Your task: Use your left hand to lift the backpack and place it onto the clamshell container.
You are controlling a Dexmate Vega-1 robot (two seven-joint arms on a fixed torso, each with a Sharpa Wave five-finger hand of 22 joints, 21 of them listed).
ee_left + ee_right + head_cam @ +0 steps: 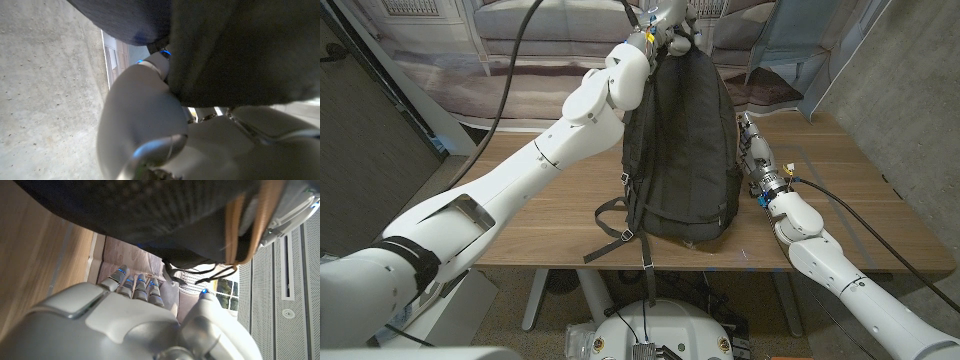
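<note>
- The left hand [665,35] is up high at the far side of the counter, gripping the top of the black fabric backpack [682,150] — the fingers are wrapped into the top edge of the bag.
- In the left wrist view the white hand [145,115] sits right against the dark cloth of the backpack [240,50]; the fingers themselves are hidden behind the fabric.
- The backpack hangs upright from that grip, tall and slightly slumped, its bottom edge down at the wooden counter [550,220] near the front edge; whether it touches the wood or something under it, I cannot tell.
- Black straps [615,225] trail from the bag's lower left corner across the counter, and one dangles over the front edge.
- The clamshell container cannot be made out under the bag in the head view.
- The right hand [757,155] is just beside the backpack's right flank, standing on its edge, fingers stretched out straight towards the far side, holding nothing.
- In the right wrist view the right hand [135,310] reaches along under the overhanging black bag [150,215], fingers [132,285] side by side and extended, thumb apart.
- A tan strap [240,225] loops at the bag's edge in that same view.
- Beyond the counter hangs a cloth backdrop printed with grey seats [570,20].
</note>
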